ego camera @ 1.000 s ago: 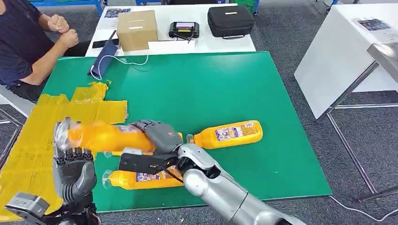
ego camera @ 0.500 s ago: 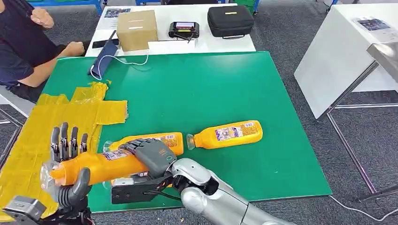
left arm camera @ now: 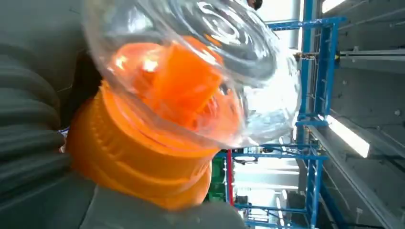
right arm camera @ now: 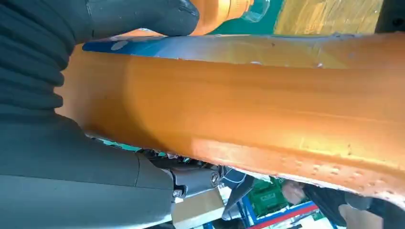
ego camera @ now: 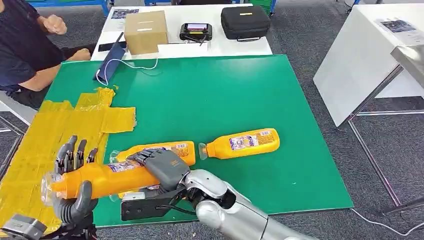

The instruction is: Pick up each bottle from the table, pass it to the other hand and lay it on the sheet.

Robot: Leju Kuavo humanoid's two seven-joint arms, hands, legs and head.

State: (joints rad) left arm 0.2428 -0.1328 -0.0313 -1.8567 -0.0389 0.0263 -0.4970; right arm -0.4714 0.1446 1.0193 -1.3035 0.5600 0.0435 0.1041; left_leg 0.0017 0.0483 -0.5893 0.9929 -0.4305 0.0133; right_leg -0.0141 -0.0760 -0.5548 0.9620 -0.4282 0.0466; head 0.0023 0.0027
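I see the right hand wrapped around the body of an orange bottle, fingers closed over its labelled middle, holding it lengthwise above the near edge of the green mat. The bottle's clear-capped end sits in the left hand: thumb curled under the neck, fingers standing up behind it, but I cannot tell whether that hand really grips. The capped end hangs over the border of the yellow sheet. In the left wrist view the clear cap covers an orange closure, with the bottle's opaque orange plastic behind. Three more orange bottles lie on the mat: one just behind the right hand, another to its right, both with blue-and-white labels whose print is too small to read, and a third partly hidden beneath the held bottle. A cardboard box and a black case sit on the white table beyond.
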